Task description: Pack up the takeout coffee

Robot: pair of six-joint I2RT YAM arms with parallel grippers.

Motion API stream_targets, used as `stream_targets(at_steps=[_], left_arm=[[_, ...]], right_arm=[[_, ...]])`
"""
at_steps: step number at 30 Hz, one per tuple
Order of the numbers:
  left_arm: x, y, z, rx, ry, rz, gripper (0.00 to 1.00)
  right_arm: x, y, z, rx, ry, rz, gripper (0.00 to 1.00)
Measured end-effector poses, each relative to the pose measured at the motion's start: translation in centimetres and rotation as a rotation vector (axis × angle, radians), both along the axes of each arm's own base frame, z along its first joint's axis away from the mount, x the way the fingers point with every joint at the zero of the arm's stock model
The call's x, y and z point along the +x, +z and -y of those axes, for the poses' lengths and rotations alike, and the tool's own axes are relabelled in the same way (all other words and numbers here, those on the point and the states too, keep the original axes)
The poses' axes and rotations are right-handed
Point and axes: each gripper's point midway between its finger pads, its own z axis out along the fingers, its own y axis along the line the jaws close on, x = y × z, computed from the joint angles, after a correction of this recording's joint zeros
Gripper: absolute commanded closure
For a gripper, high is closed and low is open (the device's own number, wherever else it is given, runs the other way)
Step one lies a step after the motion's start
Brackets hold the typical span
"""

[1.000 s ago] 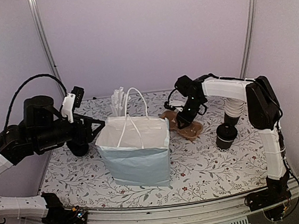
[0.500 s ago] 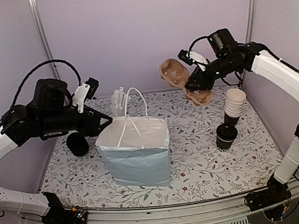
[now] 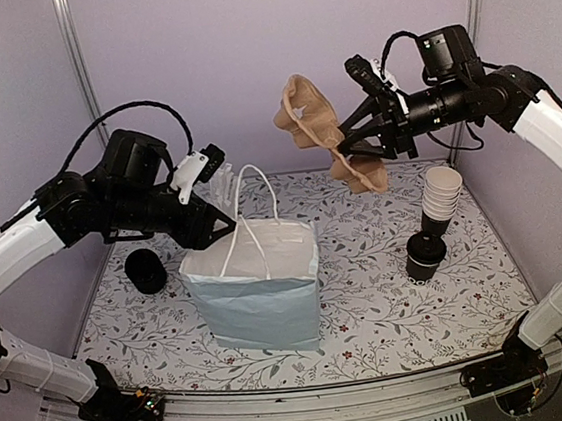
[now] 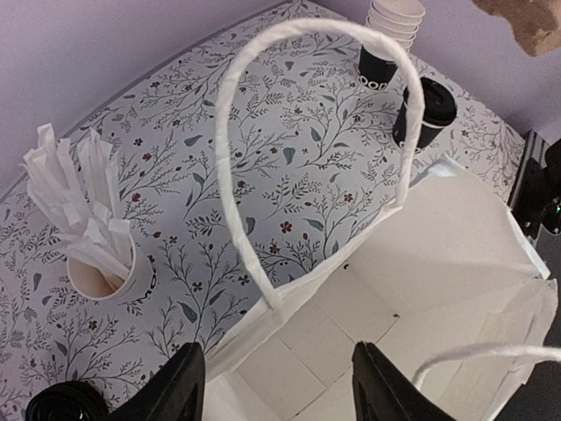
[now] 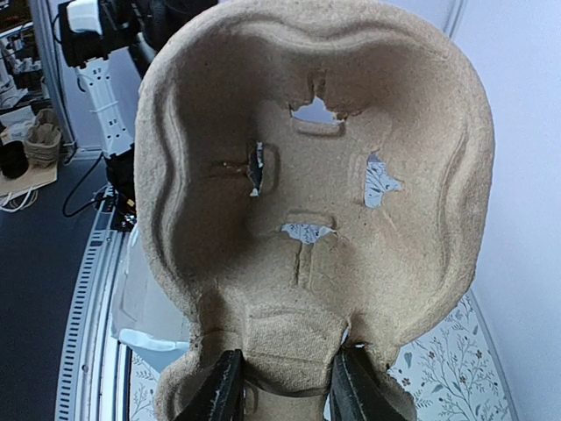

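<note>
My right gripper (image 3: 353, 149) is shut on the middle ridge of the brown moulded-pulp cup carrier (image 3: 325, 130) and holds it on edge, high in the air, above and right of the pale blue bag (image 3: 259, 288). The carrier (image 5: 316, 193) fills the right wrist view, and the right gripper (image 5: 285, 390) pinches its middle ridge. My left gripper (image 4: 276, 395) hangs open over the bag's rear left rim (image 4: 289, 303), touching nothing. A lidded black cup (image 3: 425, 256) stands on the table at the right, also the lidded black cup (image 4: 425, 110) in the left wrist view.
A stack of open paper cups (image 3: 440, 194) stands behind the lidded cup. The white cup of straws (image 4: 101, 263) is behind the bag's left corner. A black round object (image 3: 147, 270) sits left of the bag. The bag's white handles (image 4: 263, 175) arch upward.
The right arm has lifted the carrier off the table and swung it up and left toward the bag. The left arm has moved right to the bag's rim.
</note>
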Motion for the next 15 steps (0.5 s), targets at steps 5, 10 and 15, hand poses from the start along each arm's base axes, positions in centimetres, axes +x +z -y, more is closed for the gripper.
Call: stream_targets(at_steps=[5, 10, 15], left_arm=[[1.0, -0.3, 1.2, 0.033, -0.055, -0.018, 0.43], [1.6, -0.2, 1.1, 0.033, -0.051, -0.030, 0.36], [0.7, 1.5, -0.3, -0.033, -0.026, -0.005, 0.32]], right_arm=[[-2.8, 1.3, -2.4, 0.027, 0.152, 0.014, 0.68], [-5.3, 1.5, -5.0, 0.041, 0.277, 0.026, 0.72], [-6.6, -0.7, -8.5, 0.011, 0.354, -0.003, 0.73]])
